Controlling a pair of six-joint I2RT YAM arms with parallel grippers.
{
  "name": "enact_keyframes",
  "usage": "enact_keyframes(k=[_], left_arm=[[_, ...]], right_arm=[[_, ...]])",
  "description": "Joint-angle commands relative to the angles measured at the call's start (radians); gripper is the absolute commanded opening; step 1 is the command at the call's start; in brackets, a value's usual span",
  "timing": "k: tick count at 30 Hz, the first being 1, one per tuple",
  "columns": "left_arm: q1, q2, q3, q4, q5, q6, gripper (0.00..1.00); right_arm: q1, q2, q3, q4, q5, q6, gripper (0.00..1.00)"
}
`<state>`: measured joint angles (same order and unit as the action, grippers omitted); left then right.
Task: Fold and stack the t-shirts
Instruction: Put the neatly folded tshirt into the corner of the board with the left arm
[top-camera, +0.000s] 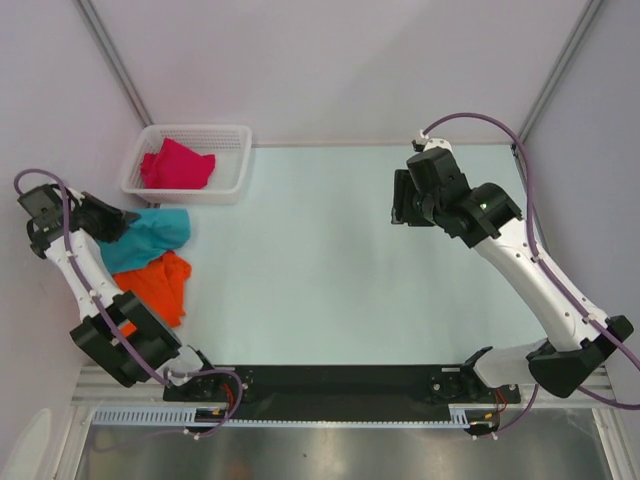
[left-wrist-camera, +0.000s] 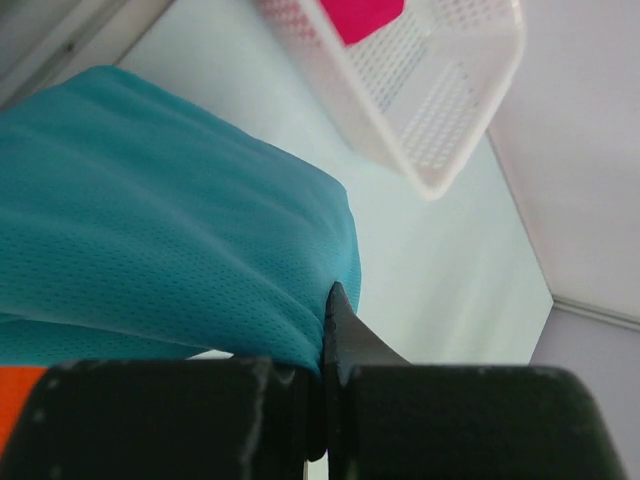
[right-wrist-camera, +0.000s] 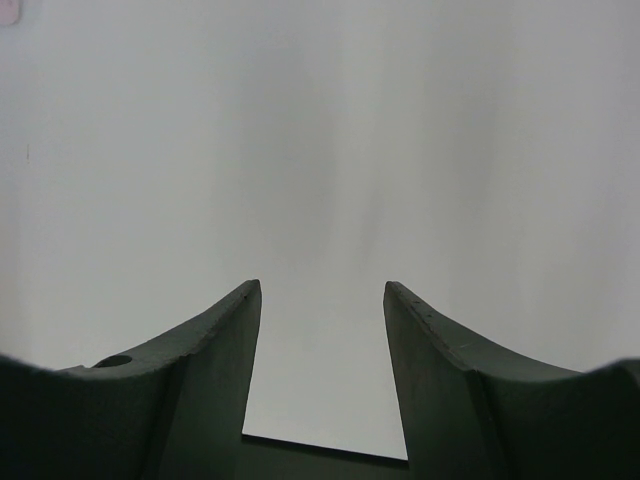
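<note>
teal t-shirt (top-camera: 150, 235): was teal-blue, finely dotted mesh
orange t-shirt (top-camera: 165, 285): was plain bright orange
magenta t-shirt (top-camera: 178, 165): was plain magenta-red
basket (top-camera: 233, 165): was white lattice
bench (top-camera: 330, 250): was pale mint

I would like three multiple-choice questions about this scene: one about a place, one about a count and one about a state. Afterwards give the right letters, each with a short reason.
1. Where does the magenta t-shirt lie?
A. in the white basket
B. held up in the air
C. spread flat in the middle of the view

2. How many t-shirts lie outside the basket?
A. one
B. two
C. three

3. What is the state of the left gripper?
A. open and empty
B. shut on the teal t-shirt
C. shut on the basket's rim

Answers:
1 A: the magenta cloth shows inside the lattice walls.
2 B: only the teal one and the orange t-shirt lie outside, at the left.
3 B: the left wrist view shows teal cloth pinched between closed jaws.
</note>
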<state>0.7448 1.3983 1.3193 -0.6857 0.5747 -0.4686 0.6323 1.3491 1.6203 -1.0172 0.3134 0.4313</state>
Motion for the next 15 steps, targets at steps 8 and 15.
enact_keyframes(k=[8,15], left_arm=[[-0.022,-0.174,-0.153,-0.035,-0.001,0.07,0.0],[-0.045,-0.324,-0.308,-0.03,0.053,-0.048,0.0]], right_arm=[[-0.013,-0.12,-0.059,-0.055,0.013,-0.002,0.57],[-0.016,-0.192,-0.123,-0.06,0.015,-0.002,0.57]])
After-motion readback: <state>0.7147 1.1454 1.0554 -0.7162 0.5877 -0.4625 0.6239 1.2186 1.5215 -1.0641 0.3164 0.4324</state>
